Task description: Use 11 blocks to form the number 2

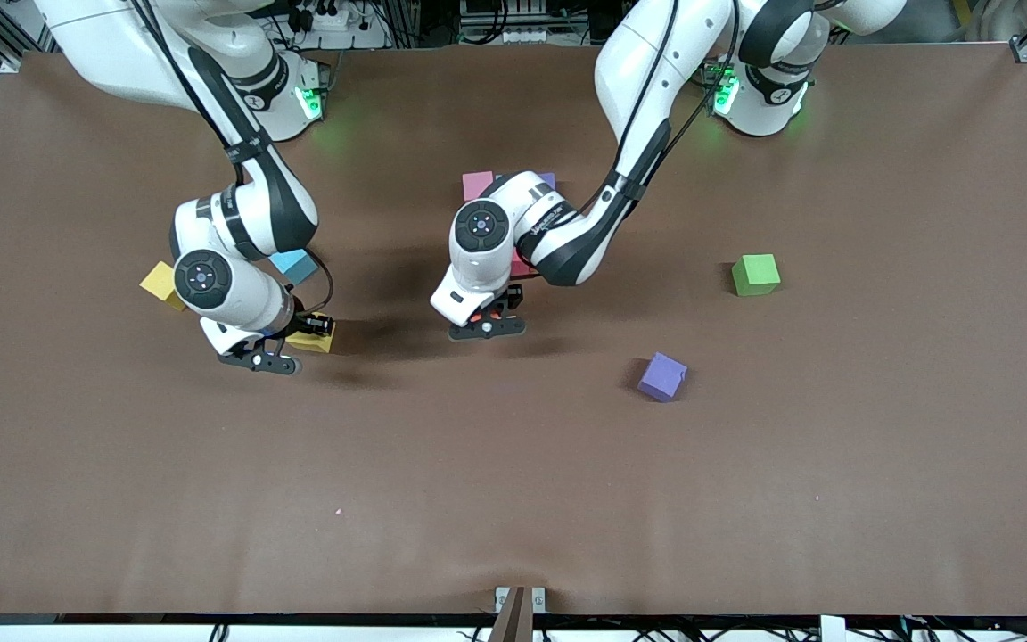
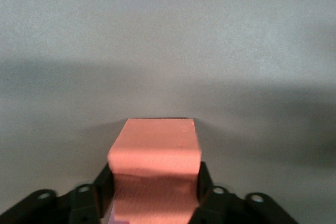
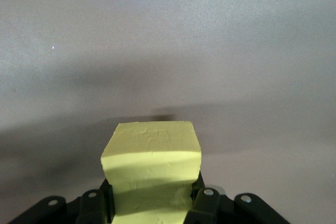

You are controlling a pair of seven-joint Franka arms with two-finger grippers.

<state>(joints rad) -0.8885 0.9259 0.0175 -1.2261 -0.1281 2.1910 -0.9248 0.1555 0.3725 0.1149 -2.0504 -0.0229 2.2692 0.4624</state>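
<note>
1. Left gripper (image 1: 487, 319) is down low around mid-table. Its fingers (image 2: 206, 184) are pinching an orange block (image 2: 155, 150), one on each side w/ no gap I can spot. The block pokes out past the fingertips toward the table (image 1: 567, 499).
2. Right gripper (image 1: 295, 343) is low over the right arm's end of the table. Its fingers (image 3: 107, 198) are clamped on a yellow block (image 3: 152, 153), again one per side, and most of the cube sticks out ahead of the tips.
3. Start of the number 2 afaict: a pink block (image 1: 476, 185) and a sliver of a purple block (image 1: 549, 179) peek out above the left arm's wrist. A bit of a red block (image 1: 521, 264) shows under it, just beside the left gripper. The arm hides the rest, so can't tell how many are laid there.
4. Loose ones near the right arm's wrist: a blue block (image 1: 292, 264) and a mustard-yellow block (image 1: 161, 283), both partly hidden by it.
5. Another purple cube (image 1: 661, 376) sits alone, nearer the front cam than the left gripper and toward the left arm's end.
6. A green cube (image 1: 755, 274) is farther from the cam than that purple one, also on its own and well apart from everything else.
</note>
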